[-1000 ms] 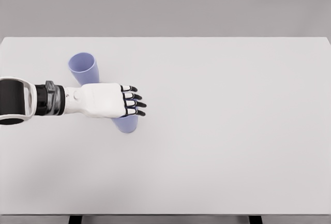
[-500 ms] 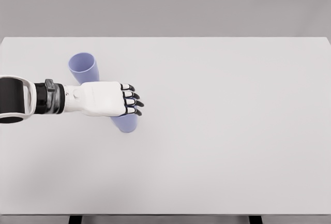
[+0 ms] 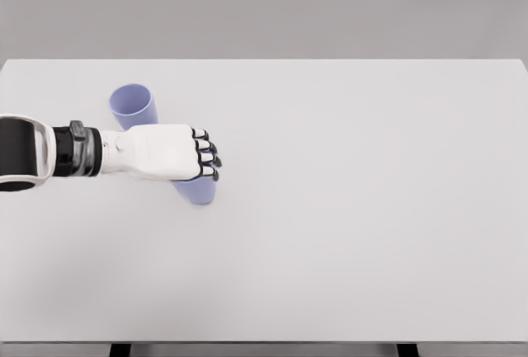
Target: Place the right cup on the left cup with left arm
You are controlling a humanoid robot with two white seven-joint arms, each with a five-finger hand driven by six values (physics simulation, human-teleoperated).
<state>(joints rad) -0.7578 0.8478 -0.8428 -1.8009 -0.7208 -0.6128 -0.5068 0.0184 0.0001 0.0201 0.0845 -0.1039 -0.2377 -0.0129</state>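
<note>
- The white worktop (image 3: 355,209) fills most of the frame, with a grey wall behind it.
- The left arm comes in from the left edge, and the left hand (image 3: 165,152) lies over the right cup (image 3: 196,192) in the left-centre of the frame.
- Its fingers (image 3: 205,157) are curled down around that lavender cup (only its lower part shows beneath the hand).
- The left cup (image 3: 133,107) stands upright in the upper left, just beside the wrist.
</note>
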